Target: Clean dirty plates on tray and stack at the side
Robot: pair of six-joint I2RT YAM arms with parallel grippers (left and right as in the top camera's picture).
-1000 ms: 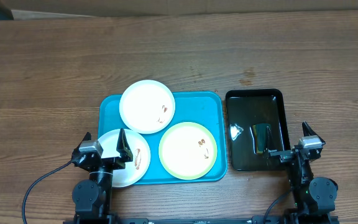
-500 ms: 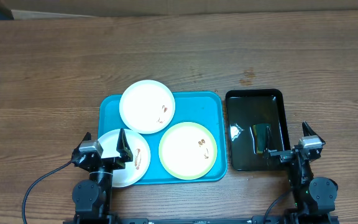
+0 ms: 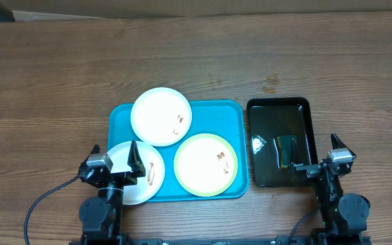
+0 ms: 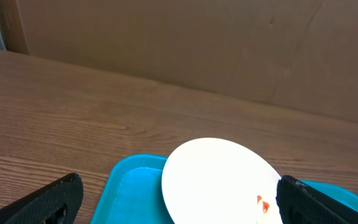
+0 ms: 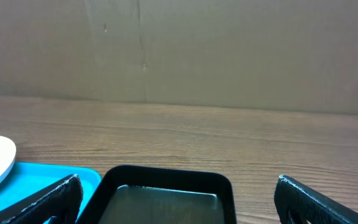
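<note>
From overhead, the tray (image 3: 213,119) lies on the counter (image 3: 60,82) with its long axis left to right. A white far plate (image 3: 160,116) overhangs its far edge, a green plate (image 3: 206,164) lies flat at its near right, and a white near plate (image 3: 138,173) juts off its near-left corner; all three carry small brown smears. The black tray (image 3: 280,141) just to the right runs near to far and holds a dark green thing (image 3: 287,151). The left tool (image 3: 113,153) hangs over the near plate and the right tool (image 3: 315,155) over the black tray's near-right corner, both folded low at the near edge, pointing away, spread wide and holding nothing. The left wrist view looks level across the counter: fingers (image 4: 48,202) wide apart, the plate and tray between them, cardboard (image 4: 229,43) behind. The right wrist view shows fingers (image 5: 319,199) apart, with the black tray's rim between them.
</note>
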